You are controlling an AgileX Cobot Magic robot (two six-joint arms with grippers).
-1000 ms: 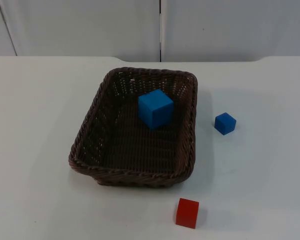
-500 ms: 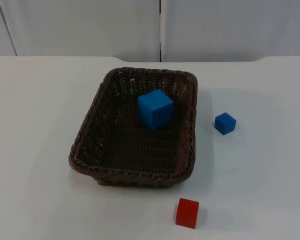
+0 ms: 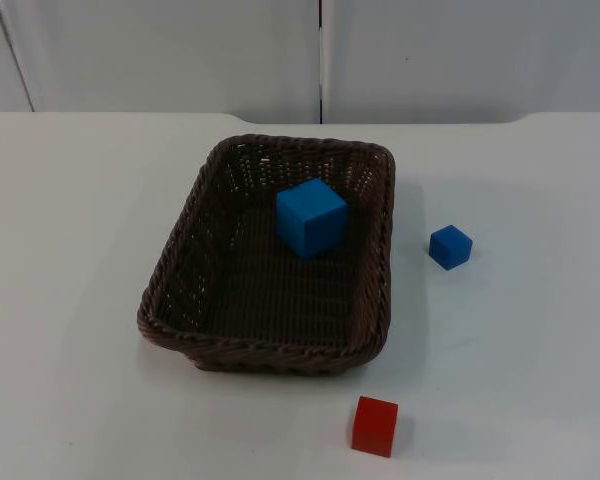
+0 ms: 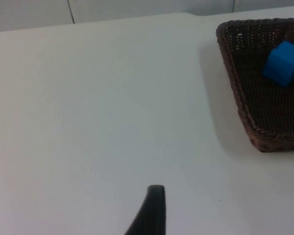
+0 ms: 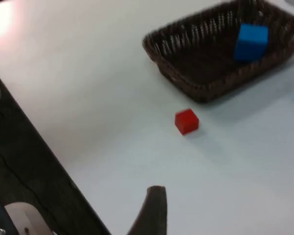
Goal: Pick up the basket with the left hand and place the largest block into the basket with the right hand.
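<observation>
Left gripper [image 4: 154, 205] hangs above bare table [image 4: 98, 107], well apart from the basket [image 4: 245, 112]; whether its fingers are apart or together cannot be told. Right gripper [image 5: 154, 208] hangs near the table's front edge, and its state cannot be told either.

From the top, the dark wicker basket [image 3: 375, 300] sits mid-table, its long axis running from the near edge towards the grey partition wall [image 3: 180, 50], leaning slightly right. The large blue block [image 3: 311, 217] lies inside, toward the far end. A small blue block [image 3: 450, 247] stands just beside the basket's right wall, and a red block [image 3: 375, 426] lies near its front right corner.

From the left wrist, the large blue block [image 4: 283, 63] sits inside the basket.

From the right wrist, the red block [image 5: 186, 121] lies between gripper and basket [image 5: 186, 78], apart from both.
</observation>
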